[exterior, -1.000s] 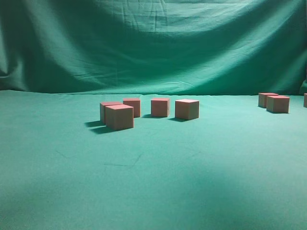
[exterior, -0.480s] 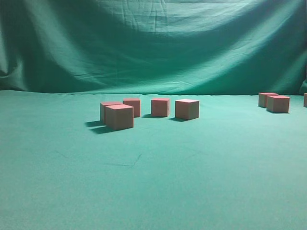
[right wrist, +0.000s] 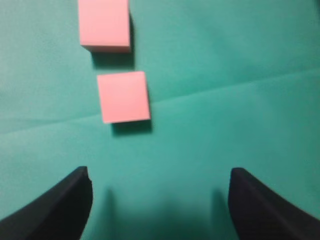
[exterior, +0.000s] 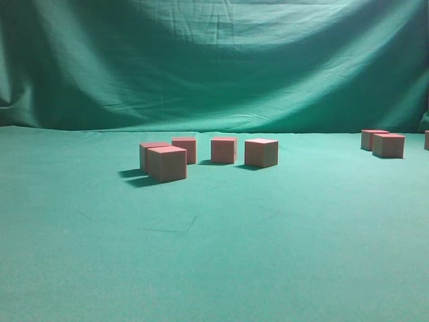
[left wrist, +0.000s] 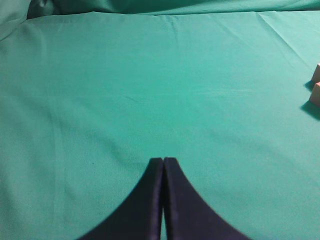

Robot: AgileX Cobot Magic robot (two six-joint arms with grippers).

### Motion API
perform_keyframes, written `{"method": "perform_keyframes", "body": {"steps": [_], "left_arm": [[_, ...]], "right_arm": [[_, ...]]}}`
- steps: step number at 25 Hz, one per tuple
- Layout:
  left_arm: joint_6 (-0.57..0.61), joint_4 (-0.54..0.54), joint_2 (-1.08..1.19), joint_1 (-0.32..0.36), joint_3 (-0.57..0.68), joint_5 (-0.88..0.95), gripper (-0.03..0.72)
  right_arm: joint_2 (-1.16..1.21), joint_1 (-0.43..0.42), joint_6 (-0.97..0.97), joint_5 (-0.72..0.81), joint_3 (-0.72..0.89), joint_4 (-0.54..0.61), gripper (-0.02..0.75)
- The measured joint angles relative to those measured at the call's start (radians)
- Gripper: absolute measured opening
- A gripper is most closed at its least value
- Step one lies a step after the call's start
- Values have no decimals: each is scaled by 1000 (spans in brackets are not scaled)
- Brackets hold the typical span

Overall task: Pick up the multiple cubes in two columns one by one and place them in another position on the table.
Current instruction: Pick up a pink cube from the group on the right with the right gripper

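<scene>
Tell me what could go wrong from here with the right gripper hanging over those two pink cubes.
1. The right gripper is open and empty, with the nearer cube ahead of its jaws and left of centre; closing without lining up could miss or nudge it.
2. The farther cube sits close behind, so a finger may bump it.
3. The cluster's front cube sits close to the cube behind it, leaving little room.

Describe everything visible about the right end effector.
The right end effector appears only in its wrist view: two dark, matte, curved fingers at the lower corners, standing wide apart with nothing between them. It hangs above the table, casting soft shadows on the teal cloth, and touches nothing visible. Two pink cubes lie ahead, left of its centre line, outside the fingers. The exterior view does not show it.
</scene>
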Motion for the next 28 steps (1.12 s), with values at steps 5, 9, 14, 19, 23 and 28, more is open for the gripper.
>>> {"method": "perform_keyframes", "body": {"steps": [5,9,14,19,23,28], "left_arm": [[0,0,0,0,0,0,0],[0,0,0,0,0,0,0],[0,0,0,0,0,0,0],[0,0,0,0,0,0,0],[0,0,0,0,0,0,0],[0,0,0,0,0,0,0]], "right_arm": [[77,0,-43,-80,0,25,558],[117,0,-53,-161,0,29,558],[146,0,-78,-264,0,29,558],[176,0,-96,-291,0,29,558],[191,0,-96,-289,0,33,558],[191,0,-98,-291,0,33,447]]}}
